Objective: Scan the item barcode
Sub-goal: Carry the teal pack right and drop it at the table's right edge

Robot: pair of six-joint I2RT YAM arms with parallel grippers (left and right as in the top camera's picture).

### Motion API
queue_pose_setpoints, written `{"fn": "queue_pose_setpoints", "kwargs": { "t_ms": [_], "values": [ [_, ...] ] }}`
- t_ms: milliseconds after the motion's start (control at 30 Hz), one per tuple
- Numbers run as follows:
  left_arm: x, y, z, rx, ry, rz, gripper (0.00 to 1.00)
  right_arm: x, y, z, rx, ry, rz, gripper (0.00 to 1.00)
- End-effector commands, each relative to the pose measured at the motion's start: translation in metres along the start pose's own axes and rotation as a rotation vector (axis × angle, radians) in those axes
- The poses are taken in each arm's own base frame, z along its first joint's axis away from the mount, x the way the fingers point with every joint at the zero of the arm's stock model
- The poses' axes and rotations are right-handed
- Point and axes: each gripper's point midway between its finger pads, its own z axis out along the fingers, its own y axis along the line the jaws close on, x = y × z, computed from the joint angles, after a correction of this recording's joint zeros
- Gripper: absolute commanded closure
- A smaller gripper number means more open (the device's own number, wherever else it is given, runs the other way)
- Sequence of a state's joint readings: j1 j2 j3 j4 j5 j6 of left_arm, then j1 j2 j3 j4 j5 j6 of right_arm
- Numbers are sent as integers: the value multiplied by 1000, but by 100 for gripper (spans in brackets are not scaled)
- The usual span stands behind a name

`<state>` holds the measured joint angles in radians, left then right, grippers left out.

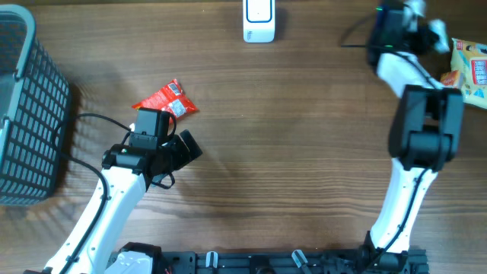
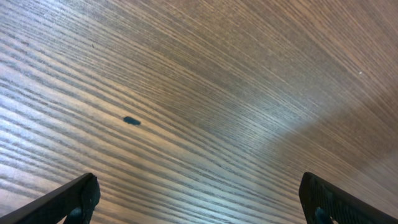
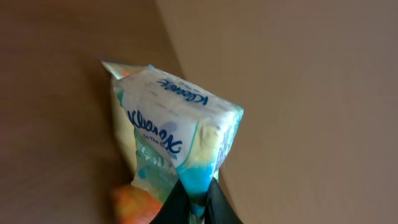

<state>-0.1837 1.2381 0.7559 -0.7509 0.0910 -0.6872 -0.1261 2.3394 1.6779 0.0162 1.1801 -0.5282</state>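
Observation:
My right gripper is shut on the lower corner of a white and blue Kleenex tissue pack, which hangs lifted above the table. From overhead, that right gripper sits at the far right back with the tissue pack showing white at its tip. A white scanner stands at the back centre edge. My left gripper is open over bare wood, just below and right of a red snack packet. In the left wrist view the left gripper has only tabletop between its fingers.
A grey wire basket stands at the left edge. A yellow snack bag lies at the right edge beside the right arm. An orange blur shows under the tissue pack. A small dark mark is on the wood.

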Motion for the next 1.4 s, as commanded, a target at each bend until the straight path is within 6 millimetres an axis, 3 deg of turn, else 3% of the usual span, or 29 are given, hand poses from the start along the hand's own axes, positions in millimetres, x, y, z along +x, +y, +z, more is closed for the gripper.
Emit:
{"fn": "queue_pose_setpoints", "kwargs": {
  "t_ms": [0, 133, 267, 300, 333, 367, 400, 500, 700, 800, 900, 1100, 1233, 1333, 1367],
  "values": [
    [0, 3, 2, -17, -5, 1, 0, 35, -24, 27, 119, 127, 158, 96],
    [0, 3, 2, -17, -6, 1, 0, 60, -35, 51, 137, 200, 147, 96],
    [0, 3, 2, -17, -6, 1, 0, 74, -37, 60, 137, 233, 162, 95],
    [0, 3, 2, -17, -6, 1, 0, 77, -36, 61, 131, 240, 167, 89],
    [0, 3, 2, -17, -6, 1, 0, 78, -34, 62, 120, 242, 172, 80],
    [0, 3, 2, -17, -6, 1, 0, 80, -29, 62, 89, 244, 166, 60],
    [0, 3, 2, -17, -6, 1, 0, 80, -22, 62, 51, 242, 155, 32],
    [0, 3, 2, -17, -6, 1, 0, 82, -5, 61, -45, 241, 123, 0],
    [0, 3, 2, -17, -5, 1, 0, 77, -8, 54, -101, 239, 212, 0],
    [0, 3, 2, -17, -6, 1, 0, 60, -13, 43, -245, 200, 261, 0],
    [0, 3, 2, -17, -5, 1, 0, 42, -37, 30, -303, 162, 370, 0],
    [0, 3, 2, -17, -5, 1, 0, 4, -120, -8, -369, 32, 559, 0],
    [0, 3, 2, -17, -6, 1, 0, -5, -155, -41, -500, -8, 703, 0],
    [0, 3, 2, -17, -6, 1, 0, -9, -146, -83, -772, -6, 746, 0],
    [0, 3, 2, -17, -6, 1, 0, -12, -133, -112, -965, 1, 741, 0]
  ]
}}
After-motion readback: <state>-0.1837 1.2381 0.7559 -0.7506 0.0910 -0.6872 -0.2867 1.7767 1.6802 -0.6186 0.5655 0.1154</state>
